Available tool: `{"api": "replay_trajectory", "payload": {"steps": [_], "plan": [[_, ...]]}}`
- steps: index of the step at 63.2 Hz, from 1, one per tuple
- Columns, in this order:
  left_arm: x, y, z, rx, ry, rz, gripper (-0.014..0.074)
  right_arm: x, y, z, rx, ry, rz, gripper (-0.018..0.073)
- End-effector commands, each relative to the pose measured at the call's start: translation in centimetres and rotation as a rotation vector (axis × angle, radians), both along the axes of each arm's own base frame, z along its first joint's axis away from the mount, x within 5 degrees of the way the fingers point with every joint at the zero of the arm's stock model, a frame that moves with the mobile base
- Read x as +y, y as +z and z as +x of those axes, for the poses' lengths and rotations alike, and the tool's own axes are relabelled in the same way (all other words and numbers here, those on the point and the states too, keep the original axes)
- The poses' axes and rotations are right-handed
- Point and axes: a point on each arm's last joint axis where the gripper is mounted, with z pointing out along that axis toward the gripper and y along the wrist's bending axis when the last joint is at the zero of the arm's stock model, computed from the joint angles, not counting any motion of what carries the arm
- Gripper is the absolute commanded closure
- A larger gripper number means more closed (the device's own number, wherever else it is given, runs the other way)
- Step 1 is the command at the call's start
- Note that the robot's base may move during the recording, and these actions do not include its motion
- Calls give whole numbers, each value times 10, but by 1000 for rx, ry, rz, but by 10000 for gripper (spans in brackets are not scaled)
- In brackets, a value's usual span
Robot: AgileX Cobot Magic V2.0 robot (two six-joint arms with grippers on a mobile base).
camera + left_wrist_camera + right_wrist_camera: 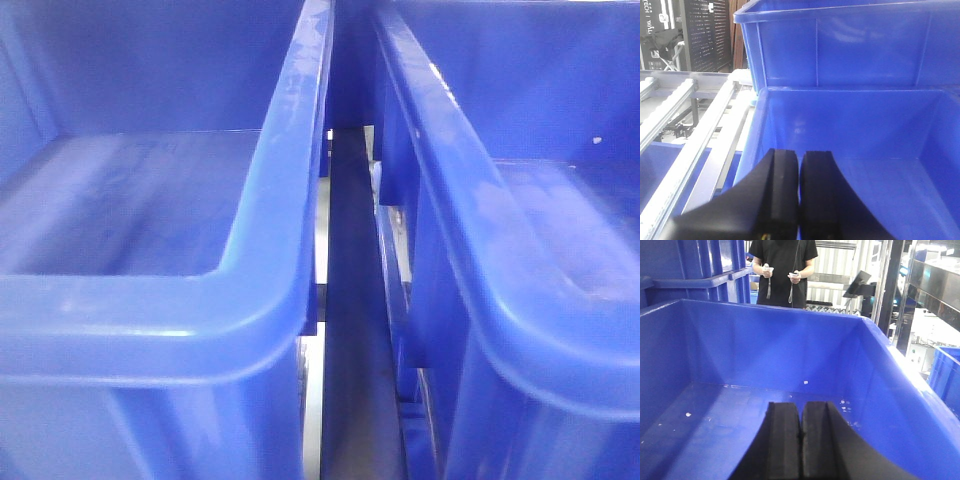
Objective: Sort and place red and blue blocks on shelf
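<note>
The red and blue blocks are out of view in every frame. My left gripper (800, 156) is shut, its black fingers pressed together with nothing between them, hanging over the inside of a large blue bin (880, 125). Left of that bin run the shelf's white roller tracks (675, 105). My right gripper (802, 406) is shut and empty too, pointing into another large blue bin (770, 345) whose floor carries only small white specks.
The front view is filled by two blue bins, one on the left (150, 300) and one on the right (540, 260), with a narrow dark gap (350, 300) between them. A second bin (840, 45) stands behind the left one. A person in black (784, 270) stands beyond the right bin.
</note>
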Motion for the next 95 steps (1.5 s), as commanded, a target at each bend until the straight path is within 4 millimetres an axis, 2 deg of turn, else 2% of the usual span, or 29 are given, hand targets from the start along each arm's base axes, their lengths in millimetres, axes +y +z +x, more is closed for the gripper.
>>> {"api": "replay_trajectory", "payload": {"steps": [1,12,17,26,36,49,74,84,95], "plan": [[2,19,-2,-112,21,-23,472,0,12,-4,-105,-4,-13,501],[4,18,-1,-152,40,1,472,0,12,-4,-105,-4,-13,501],[6,8,-1,-230,72,45,472,0,12,-4,-105,-4,-13,501],[8,-22,-9,-294,97,40,472,0,12,-4,-105,-4,-13,501],[7,-60,-20,-225,79,94,472,0,12,-4,-105,-4,-13,501],[6,-92,-28,-172,64,102,472,0,12,-4,-105,-4,-13,501],[6,-114,-26,-140,60,94,472,0,12,-4,-105,-4,-13,501],[4,-114,-29,-162,25,96,472,0,12,-4,-105,-4,-13,501],[2,-126,-30,-154,-17,53,472,0,12,-4,-105,-4,-13,501]]}}
